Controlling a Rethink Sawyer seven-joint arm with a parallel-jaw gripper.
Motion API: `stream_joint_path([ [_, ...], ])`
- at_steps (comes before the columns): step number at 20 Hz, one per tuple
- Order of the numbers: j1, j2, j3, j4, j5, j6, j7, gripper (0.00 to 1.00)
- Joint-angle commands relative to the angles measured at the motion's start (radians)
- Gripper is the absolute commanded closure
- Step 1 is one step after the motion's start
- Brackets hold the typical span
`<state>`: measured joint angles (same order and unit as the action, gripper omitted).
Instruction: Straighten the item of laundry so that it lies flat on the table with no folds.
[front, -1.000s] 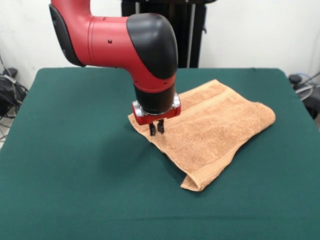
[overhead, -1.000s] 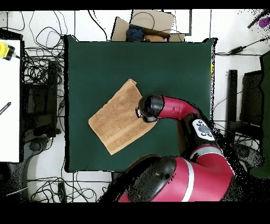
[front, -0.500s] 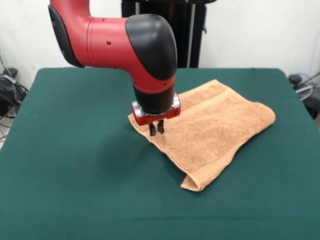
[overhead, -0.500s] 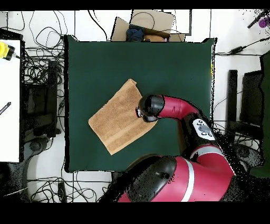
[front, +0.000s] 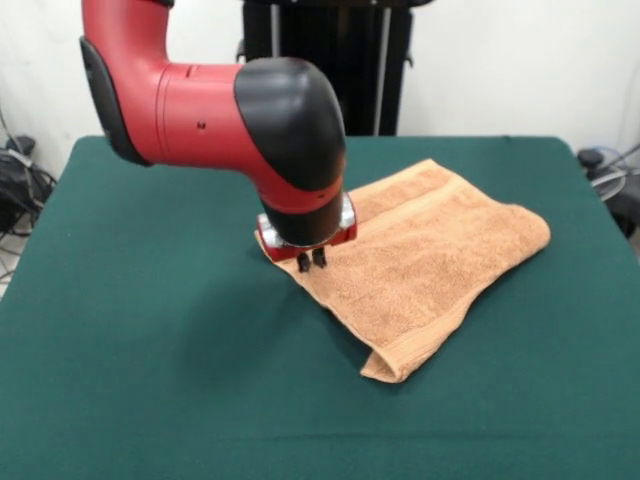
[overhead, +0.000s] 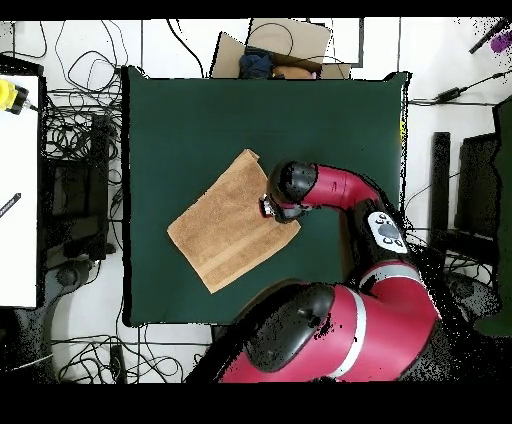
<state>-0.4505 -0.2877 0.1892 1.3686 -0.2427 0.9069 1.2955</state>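
The orange-tan item of laundry (front: 430, 255) lies on the green table (front: 140, 350), folded over on itself, with a doubled edge showing at its near corner. From overhead the laundry (overhead: 222, 225) sits as a tilted rectangle left of the table's (overhead: 200, 110) middle. My gripper (front: 311, 261) points down at a tilt at the towel's left corner with its two fingers close together, shut. The tips sit at the cloth's edge, and no cloth looks lifted. In the overhead view the gripper (overhead: 267, 207) is at the towel's right edge, mostly hidden under the wrist.
A cardboard box (overhead: 275, 45) lies beyond the table's top edge in the overhead view. Cables (overhead: 80, 130) and a white desk (overhead: 18, 190) are at the left. A black stand (front: 330, 60) rises behind the table.
The arm has turned the gripper slightly, with the fingertips staying in place at the towel's corner. The towel looks unchanged.
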Motion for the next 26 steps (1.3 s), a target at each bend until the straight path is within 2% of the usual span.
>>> stream_joint_path([
  [1, -0.053, 0.110, 0.013, -0.158, -0.120, -0.102, -0.099, 1.00],
  [11, -0.048, 0.109, 0.015, -0.214, -0.149, -0.024, -0.118, 1.00],
  [23, 0.001, 0.149, 0.017, -0.461, -0.195, 0.296, -0.172, 1.00],
  [26, 0.013, 0.134, 0.008, -0.454, -0.206, 0.315, -0.137, 1.00],
])
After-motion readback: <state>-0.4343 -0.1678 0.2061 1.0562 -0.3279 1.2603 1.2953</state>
